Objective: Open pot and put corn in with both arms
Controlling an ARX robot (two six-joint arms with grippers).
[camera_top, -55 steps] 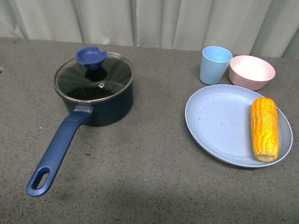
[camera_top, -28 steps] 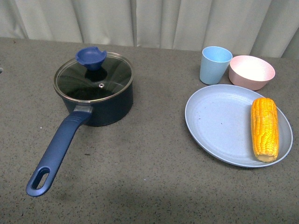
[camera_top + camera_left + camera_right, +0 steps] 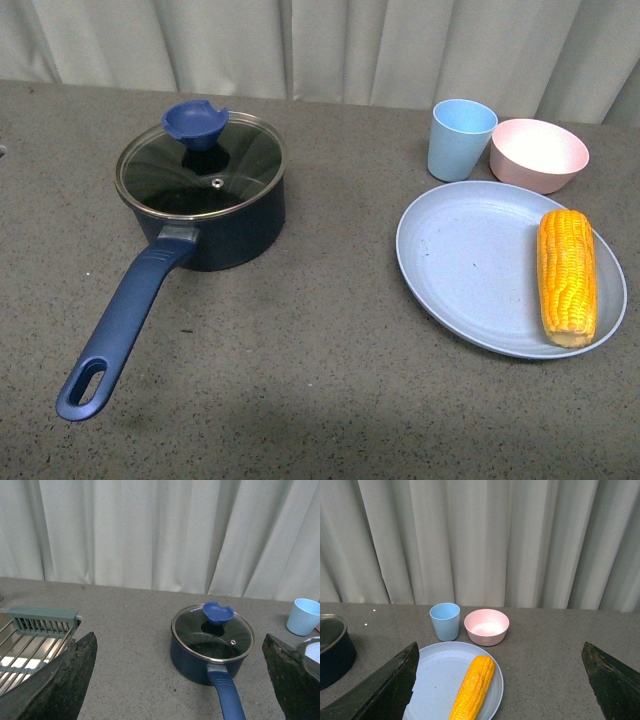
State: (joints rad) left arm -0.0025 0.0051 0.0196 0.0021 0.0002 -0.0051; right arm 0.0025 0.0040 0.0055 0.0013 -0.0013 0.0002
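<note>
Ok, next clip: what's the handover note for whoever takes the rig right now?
Left gripper: open, empty, facing the pot.
Right gripper: open, empty, facing the corn, which lies on the blue plate.
Pot: glass lid on.
Done: nothing yet.
To do: lift the lid, grasp the corn, put it in the pot.

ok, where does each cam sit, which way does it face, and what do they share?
Front: on the body between the arms, looking down and ahead at the table; pot left, corn on plate right; no arm shows.
Left wrist: on the left wrist, facing the curtain over the pot; left gripper open, fingers at both edges.
Right wrist: on the right wrist, facing the curtain over corn, cup and bowl; right gripper open.
Shared: both wrist views catch the pot and cup; front sees all of it.
</note>
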